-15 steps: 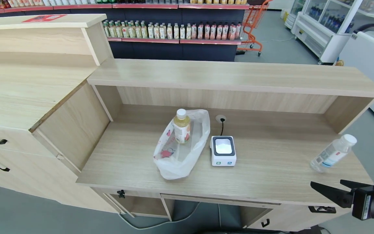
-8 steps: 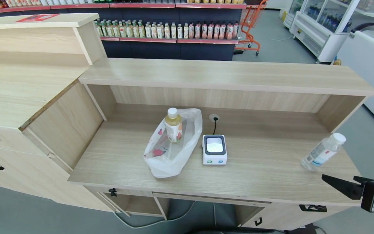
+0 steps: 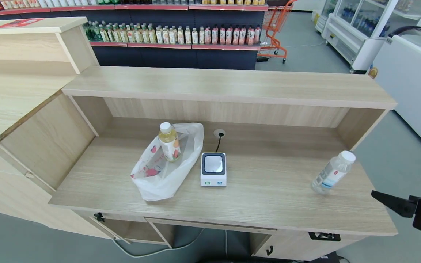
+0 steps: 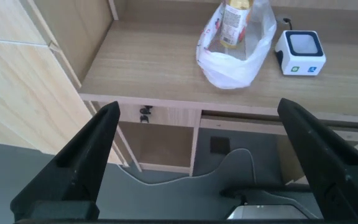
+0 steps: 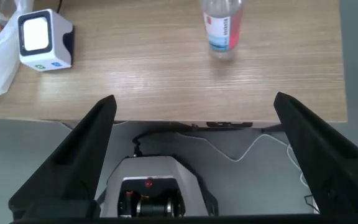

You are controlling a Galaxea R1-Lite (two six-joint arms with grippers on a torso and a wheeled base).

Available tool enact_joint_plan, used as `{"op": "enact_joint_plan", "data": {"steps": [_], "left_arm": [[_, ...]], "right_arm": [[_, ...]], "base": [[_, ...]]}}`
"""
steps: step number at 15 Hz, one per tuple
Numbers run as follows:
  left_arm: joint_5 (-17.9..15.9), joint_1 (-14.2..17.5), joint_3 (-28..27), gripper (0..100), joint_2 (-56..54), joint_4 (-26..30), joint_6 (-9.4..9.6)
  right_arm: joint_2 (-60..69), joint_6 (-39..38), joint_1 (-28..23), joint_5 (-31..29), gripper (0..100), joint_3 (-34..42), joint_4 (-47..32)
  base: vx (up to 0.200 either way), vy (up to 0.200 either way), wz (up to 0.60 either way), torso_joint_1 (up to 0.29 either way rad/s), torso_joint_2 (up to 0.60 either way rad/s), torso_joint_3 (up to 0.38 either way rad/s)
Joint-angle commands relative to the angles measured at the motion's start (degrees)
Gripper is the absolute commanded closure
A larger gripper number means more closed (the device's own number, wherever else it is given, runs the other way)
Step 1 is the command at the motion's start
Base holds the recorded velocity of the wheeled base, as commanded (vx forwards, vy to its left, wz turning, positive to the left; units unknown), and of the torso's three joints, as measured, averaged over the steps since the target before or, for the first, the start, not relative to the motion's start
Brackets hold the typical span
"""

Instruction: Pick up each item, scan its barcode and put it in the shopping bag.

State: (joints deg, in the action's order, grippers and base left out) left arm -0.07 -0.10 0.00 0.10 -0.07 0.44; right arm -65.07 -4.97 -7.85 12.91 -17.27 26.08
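Observation:
A clear water bottle [image 3: 333, 172] with a white cap stands near the right end of the wooden counter [image 3: 269, 197], also seen as the water bottle [image 5: 222, 28] from the right wrist. The white shopping bag [image 3: 163, 166] lies open at centre-left with a yellow tea bottle [image 3: 169, 147] upright inside it. To the right of the bag sits the white barcode scanner [image 3: 213, 169]. My right gripper [image 5: 196, 102] is open and empty, off the counter's front right corner; one finger [image 3: 387, 201] shows there. My left gripper [image 4: 199, 109] is open and empty, raised in front of the counter.
A raised ledge [image 3: 228, 86] runs along the counter's back, with side walls at both ends. A taller cabinet [image 3: 16, 95] stands to the left. The scanner's cable [image 3: 218, 142] goes into a hole behind it. Store shelves and freezers stand beyond.
The head camera has shifted, so the counter and its things slid left in the picture. The right gripper now sits further to the right of the water bottle than before.

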Motion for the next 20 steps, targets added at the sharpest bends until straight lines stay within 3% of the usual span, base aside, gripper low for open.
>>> {"op": "enact_joint_plan", "data": {"steps": [1, 9, 13, 15, 17, 20], "left_arm": [[-0.01, 0.01, 0.0, 0, 0.08, -0.01, 0.0], [0.07, 0.01, 0.0, 0, -0.01, -0.01, 0.0], [0.07, 0.01, 0.0, 0, 0.08, -0.01, -0.18], [0.07, 0.01, 0.0, 0, 0.08, -0.01, -0.26], [0.07, 0.01, 0.0, 0, 0.08, -0.01, -0.18], [0.07, 0.01, 0.0, 0, 0.08, -0.01, -0.18]], "right_arm": [[-0.67, 0.05, -0.5, 0.1, 0, -0.3, 0.03], [-1.11, 0.05, -0.5, 0.1, 0, 0.31, -0.06], [-6.21, 0.05, -0.59, -0.52, 0, -0.48, 0.64], [-12.01, 0.05, 1.0, -4.65, 0, -1.8, 1.61], [-17.9, 0.05, 5.13, -4.91, 0, -0.66, 8.2], [-32.66, 0.14, 6.71, -6.76, 0, -0.3, 27.36]], "base": [[0.0, -0.2, 0.0, 0.012, 0.0, -0.002], [0.0, -0.2, 0.0, 0.001, 0.0, 0.002], [0.0, 0.0, 0.0, 0.0, 0.0, 0.0], [0.0, 0.0, 0.0, 0.0, 0.0, 0.0], [0.0, 0.0, 0.0, 0.0, 0.0, 0.0], [0.0, 0.0, 0.0, 0.0, 0.0, 0.0]]}}
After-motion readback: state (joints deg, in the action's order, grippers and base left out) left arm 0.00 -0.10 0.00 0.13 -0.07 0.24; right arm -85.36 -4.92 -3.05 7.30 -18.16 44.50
